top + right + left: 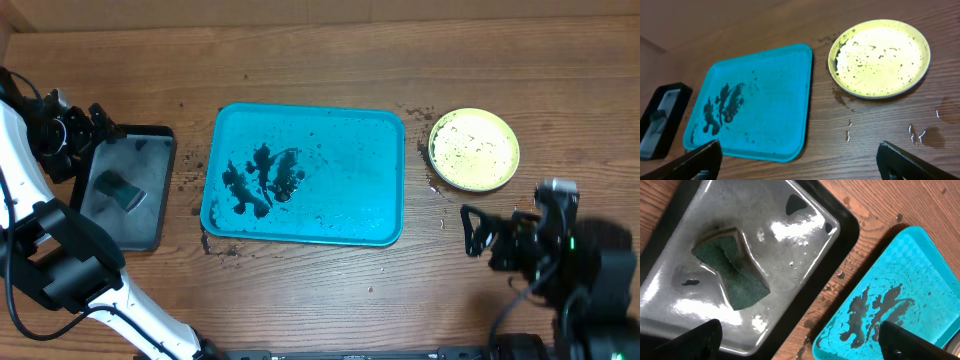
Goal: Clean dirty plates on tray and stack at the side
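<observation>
Left arm [68,262], right arm [592,268] hover; jaws wide apart, seemingly empty.

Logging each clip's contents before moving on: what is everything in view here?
tray: one, teal, table centre, dark smears on its left half
plate: one, yellow-green, dark-specked, on the table right of the tray
small tray: one, black, left of the teal one, wet
sponge: one, green, in the small tray
table: one, brown wood
left hand: black, open, above the small tray
right hand: black, open, front right
</observation>
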Action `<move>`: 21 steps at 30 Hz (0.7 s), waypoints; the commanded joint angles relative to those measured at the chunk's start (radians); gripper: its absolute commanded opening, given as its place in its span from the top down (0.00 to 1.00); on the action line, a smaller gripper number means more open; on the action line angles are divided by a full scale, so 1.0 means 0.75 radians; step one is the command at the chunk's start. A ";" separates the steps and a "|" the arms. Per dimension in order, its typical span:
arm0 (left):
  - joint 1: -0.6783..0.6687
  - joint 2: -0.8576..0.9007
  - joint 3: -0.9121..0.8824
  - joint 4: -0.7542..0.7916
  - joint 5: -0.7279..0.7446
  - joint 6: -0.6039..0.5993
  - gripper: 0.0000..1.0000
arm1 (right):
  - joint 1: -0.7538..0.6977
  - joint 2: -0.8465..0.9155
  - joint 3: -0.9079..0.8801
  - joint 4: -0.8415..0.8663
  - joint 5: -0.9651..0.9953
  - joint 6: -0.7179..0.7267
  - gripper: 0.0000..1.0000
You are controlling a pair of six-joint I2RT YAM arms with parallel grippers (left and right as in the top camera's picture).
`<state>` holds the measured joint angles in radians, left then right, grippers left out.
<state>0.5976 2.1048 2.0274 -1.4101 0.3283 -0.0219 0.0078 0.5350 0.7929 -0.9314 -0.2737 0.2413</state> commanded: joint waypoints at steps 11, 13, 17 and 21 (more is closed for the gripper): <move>-0.004 -0.023 0.022 0.002 0.001 0.025 0.00 | 0.007 -0.706 -0.656 0.596 -0.013 -0.007 0.00; -0.004 -0.023 0.022 0.002 0.001 0.025 0.00 | 0.008 -0.708 -0.730 0.703 -0.027 -0.006 0.00; -0.003 -0.023 0.022 0.002 0.001 0.025 0.00 | 0.026 -0.710 -0.860 0.897 -0.035 -0.004 0.00; -0.003 -0.023 0.022 0.002 0.001 0.025 0.00 | 0.069 -0.710 -1.036 1.141 0.010 -0.004 0.00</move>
<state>0.5976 2.1044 2.0274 -1.4101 0.3283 -0.0223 0.0364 0.0132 0.0837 -0.1341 -0.2852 0.2386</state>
